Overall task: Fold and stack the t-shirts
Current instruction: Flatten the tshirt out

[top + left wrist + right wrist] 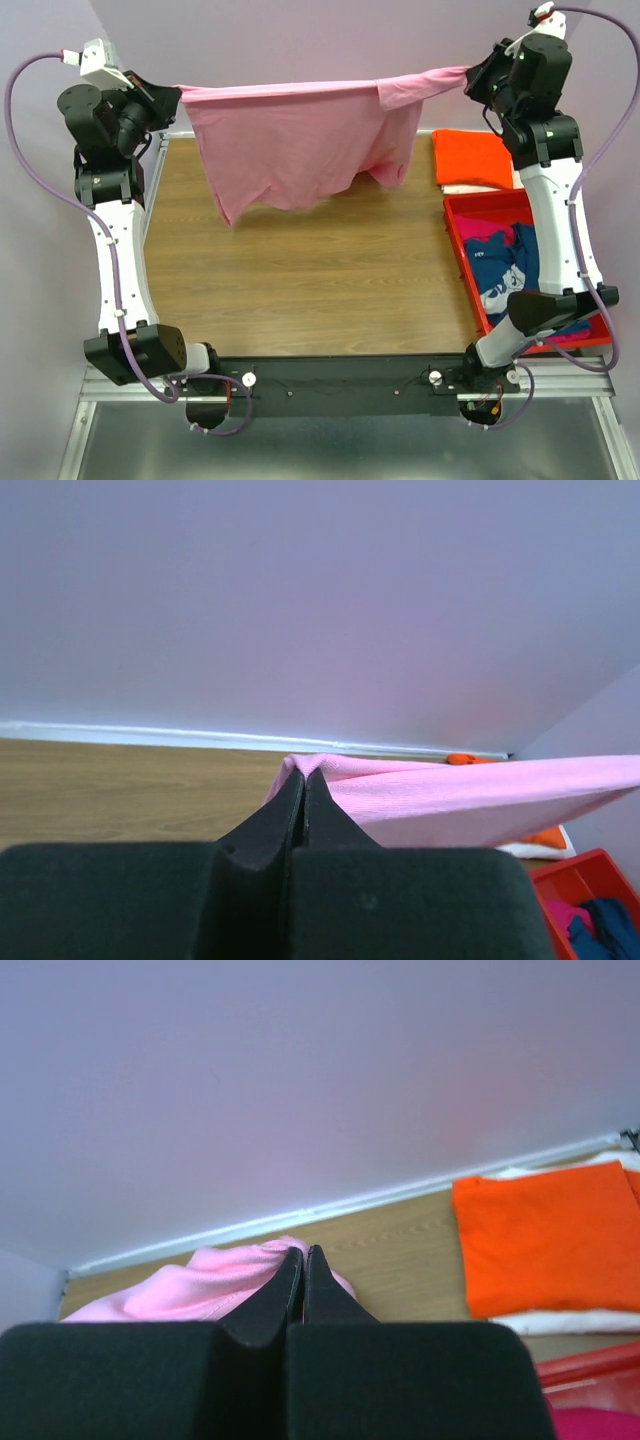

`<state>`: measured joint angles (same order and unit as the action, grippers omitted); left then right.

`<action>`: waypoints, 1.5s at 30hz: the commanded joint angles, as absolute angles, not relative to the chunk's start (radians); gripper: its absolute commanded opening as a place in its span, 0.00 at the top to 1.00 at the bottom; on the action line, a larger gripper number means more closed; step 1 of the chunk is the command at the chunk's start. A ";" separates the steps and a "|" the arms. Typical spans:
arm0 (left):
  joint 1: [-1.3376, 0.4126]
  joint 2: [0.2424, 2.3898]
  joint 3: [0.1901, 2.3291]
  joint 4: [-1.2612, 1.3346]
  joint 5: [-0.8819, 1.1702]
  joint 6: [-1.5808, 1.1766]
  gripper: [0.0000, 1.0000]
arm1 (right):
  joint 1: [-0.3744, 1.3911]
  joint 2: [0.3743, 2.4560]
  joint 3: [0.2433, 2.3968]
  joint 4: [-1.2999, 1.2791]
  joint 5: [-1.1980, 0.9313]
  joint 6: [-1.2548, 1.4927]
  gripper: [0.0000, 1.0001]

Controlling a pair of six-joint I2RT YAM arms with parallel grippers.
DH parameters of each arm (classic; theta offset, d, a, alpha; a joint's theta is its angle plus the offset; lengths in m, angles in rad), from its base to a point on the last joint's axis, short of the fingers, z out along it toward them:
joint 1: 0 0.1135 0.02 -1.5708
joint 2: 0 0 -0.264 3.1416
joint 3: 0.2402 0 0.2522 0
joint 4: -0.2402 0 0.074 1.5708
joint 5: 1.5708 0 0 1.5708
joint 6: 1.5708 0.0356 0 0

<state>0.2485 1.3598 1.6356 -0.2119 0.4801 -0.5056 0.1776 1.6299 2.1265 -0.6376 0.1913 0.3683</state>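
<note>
The light pink t-shirt hangs stretched in the air over the far part of the table, held at both top corners. My left gripper is shut on its left corner; the wrist view shows the fabric pinched at my left gripper. My right gripper is shut on the right end, and the wrist view shows my right gripper pinching pink cloth. The folded orange t-shirt lies at the far right, also in the right wrist view. The navy and magenta shirts lie in the bin.
The red plastic bin stands along the table's right side, under my right arm. A white folded cloth lies under the orange shirt. The wooden tabletop spreads below the hanging shirt. A lavender wall is behind the table.
</note>
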 commanded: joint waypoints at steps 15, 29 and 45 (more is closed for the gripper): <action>0.246 1.305 1.557 -0.121 0.505 -0.460 1.00 | 0.141 1.617 2.059 -0.460 -0.141 0.707 1.00; 0.224 1.246 1.293 -0.173 0.477 -0.431 1.00 | 0.135 1.621 1.677 -0.403 -0.495 0.966 1.00; 0.206 1.417 1.504 -0.084 0.449 -0.431 1.00 | 0.091 1.794 2.037 -0.402 -0.355 0.779 1.00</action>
<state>0.2199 1.3678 1.3579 -0.1684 0.4618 -0.4339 0.1055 1.7226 1.8256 -0.4507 -0.4309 0.8837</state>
